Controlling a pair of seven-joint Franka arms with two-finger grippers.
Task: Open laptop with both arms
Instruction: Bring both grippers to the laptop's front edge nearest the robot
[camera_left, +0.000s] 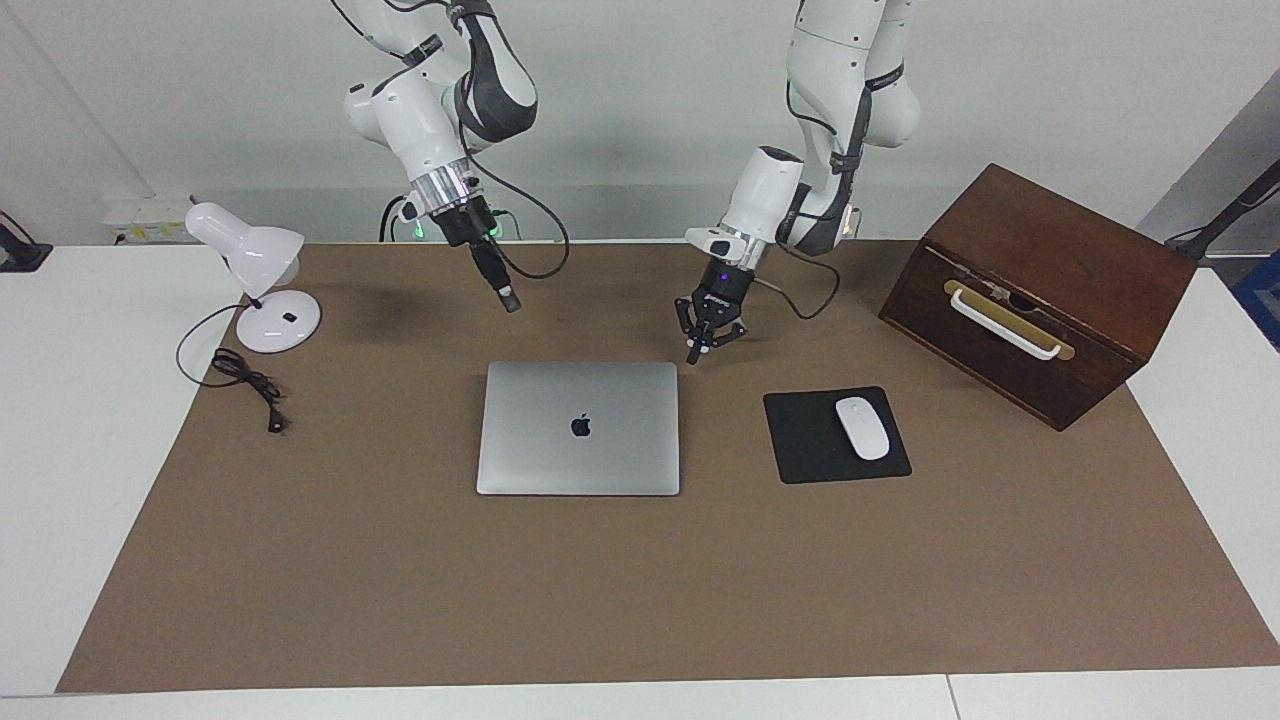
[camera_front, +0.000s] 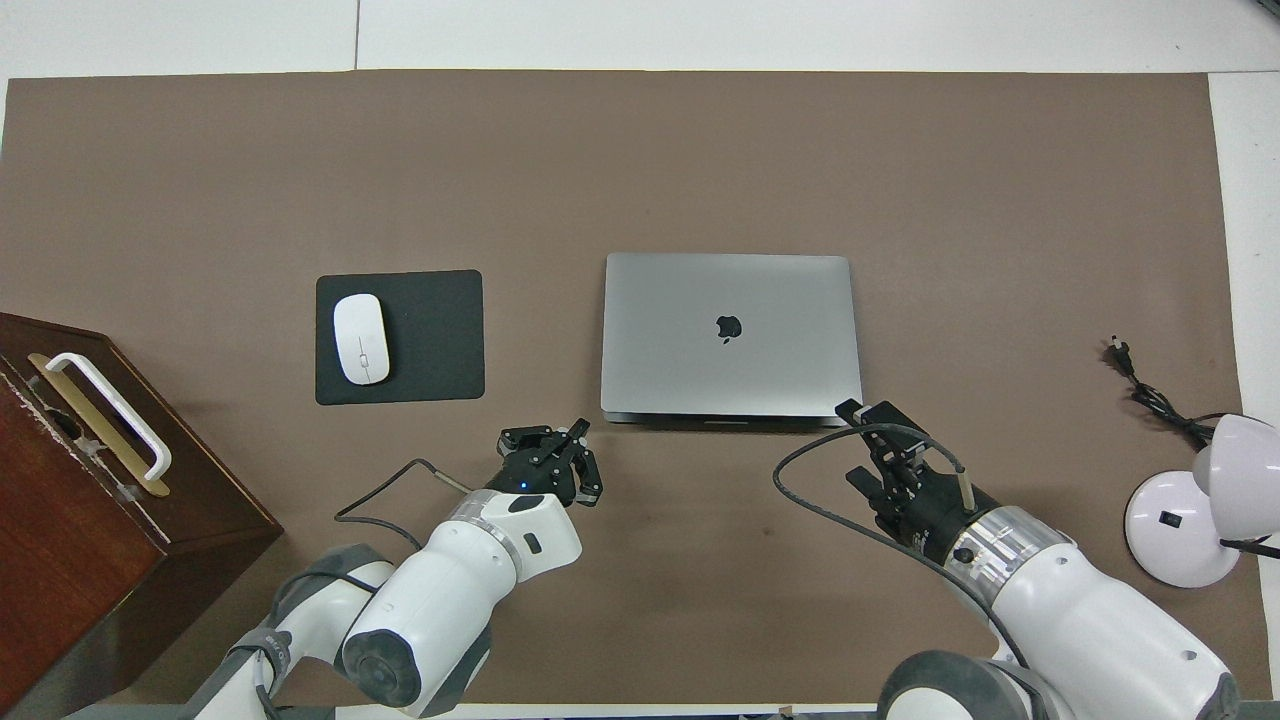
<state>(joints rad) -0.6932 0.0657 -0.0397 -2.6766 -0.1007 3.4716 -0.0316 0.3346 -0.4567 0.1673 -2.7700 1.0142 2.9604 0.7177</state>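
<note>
The laptop (camera_left: 578, 428) is thin and silver-grey with an apple logo on its lid. It lies shut and flat on the brown mat, and also shows in the overhead view (camera_front: 730, 335). My left gripper (camera_left: 706, 343) is open and empty, low over the mat just off the laptop's corner nearest the robots at the left arm's end; it shows in the overhead view too (camera_front: 548, 438). My right gripper (camera_left: 509, 297) looks open and empty. It hangs tilted over the mat by the laptop's other near corner (camera_front: 852, 411). Neither gripper touches the laptop.
A white mouse (camera_left: 862, 428) lies on a black mouse pad (camera_left: 806, 440) beside the laptop toward the left arm's end. A brown wooden box (camera_left: 1040, 290) with a white handle stands past it. A white desk lamp (camera_left: 262, 285) and its cord (camera_left: 245, 378) are at the right arm's end.
</note>
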